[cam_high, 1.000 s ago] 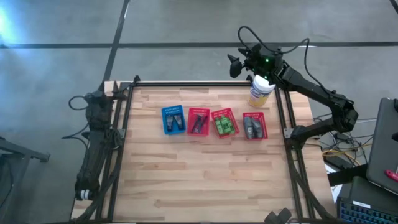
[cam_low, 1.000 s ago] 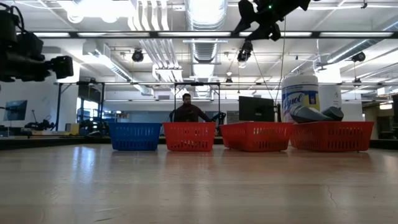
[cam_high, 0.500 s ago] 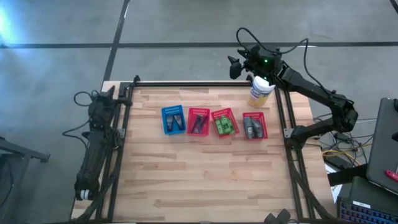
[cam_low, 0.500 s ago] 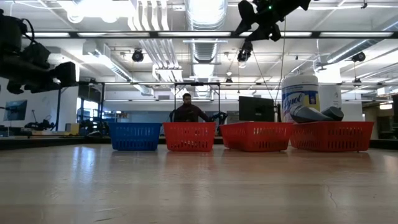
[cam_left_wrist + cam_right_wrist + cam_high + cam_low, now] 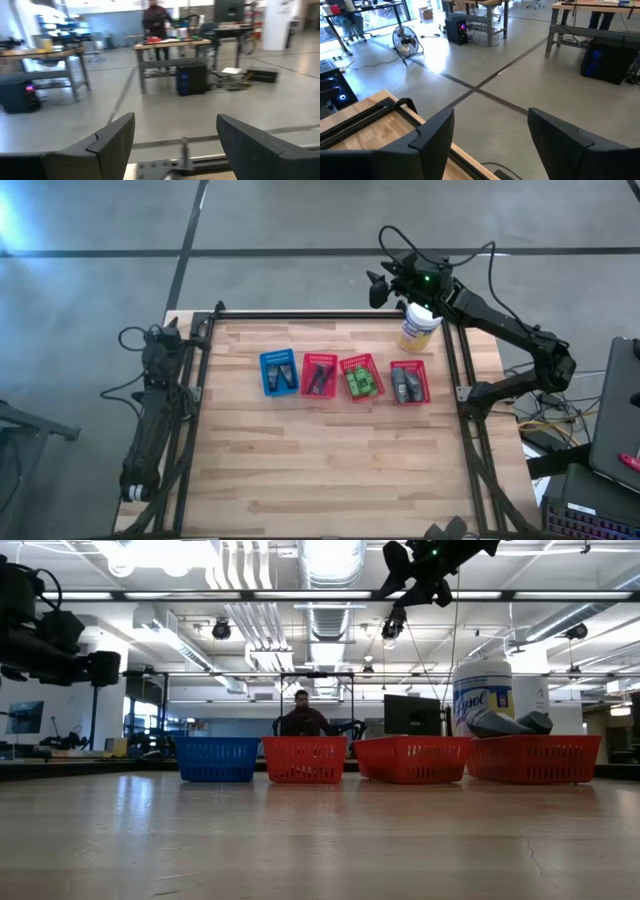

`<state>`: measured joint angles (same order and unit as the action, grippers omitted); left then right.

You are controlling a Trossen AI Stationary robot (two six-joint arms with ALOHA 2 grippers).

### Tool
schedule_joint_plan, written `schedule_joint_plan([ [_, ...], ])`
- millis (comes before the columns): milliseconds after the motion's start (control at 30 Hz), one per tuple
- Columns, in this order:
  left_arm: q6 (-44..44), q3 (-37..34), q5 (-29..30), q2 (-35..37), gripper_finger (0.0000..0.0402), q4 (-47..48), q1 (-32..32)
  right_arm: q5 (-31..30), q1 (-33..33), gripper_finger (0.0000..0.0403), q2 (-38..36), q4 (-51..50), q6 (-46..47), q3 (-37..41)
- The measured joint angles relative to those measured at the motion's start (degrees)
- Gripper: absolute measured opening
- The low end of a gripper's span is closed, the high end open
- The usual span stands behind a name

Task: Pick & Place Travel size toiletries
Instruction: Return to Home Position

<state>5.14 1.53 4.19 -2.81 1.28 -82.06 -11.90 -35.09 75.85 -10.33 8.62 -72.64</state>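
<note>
Overhead, the wooden table [image 5: 330, 470] carries four baskets in one row. First comes the blue basket [image 5: 263, 373]; its dark content I cannot name surely. Then the left red basket [image 5: 305, 377] holds razors [image 5: 320, 377], the middle red basket [image 5: 343, 375] holds green bottles [image 5: 362, 381], and the right red basket [image 5: 392, 383] holds grey tubes [image 5: 408, 385]. A yellow canister [image 5: 418, 327] stands near the far right corner. Wide bare wood lies before the row. The left arm [image 5: 150, 410] lies along the left edge, and the right arm [image 5: 500, 330] reaches over the far right corner.

At table level, the tubes show above their basket's rim, and a person [image 5: 300, 718] is in the room behind.

From the wrists, the left gripper [image 5: 175, 135] and the right gripper [image 5: 490, 130] are both spread, holding nothing, above the grey floor [image 5: 520, 70].
</note>
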Motion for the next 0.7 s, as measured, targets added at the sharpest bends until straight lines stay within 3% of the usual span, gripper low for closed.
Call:
schedule_joint_plan([
  [433,-0.98,0.01,1.55,0.0,0.0284,-0.39,0.0,0.02,-0.02,0.0226,0.0,0.07,10.58,0.0],
  [700,-1.08,0.01,1.75,0.0,0.0284,-0.4,0.0,0.02,-0.02,0.022,0.02,0.07,10.71,0.07],
])
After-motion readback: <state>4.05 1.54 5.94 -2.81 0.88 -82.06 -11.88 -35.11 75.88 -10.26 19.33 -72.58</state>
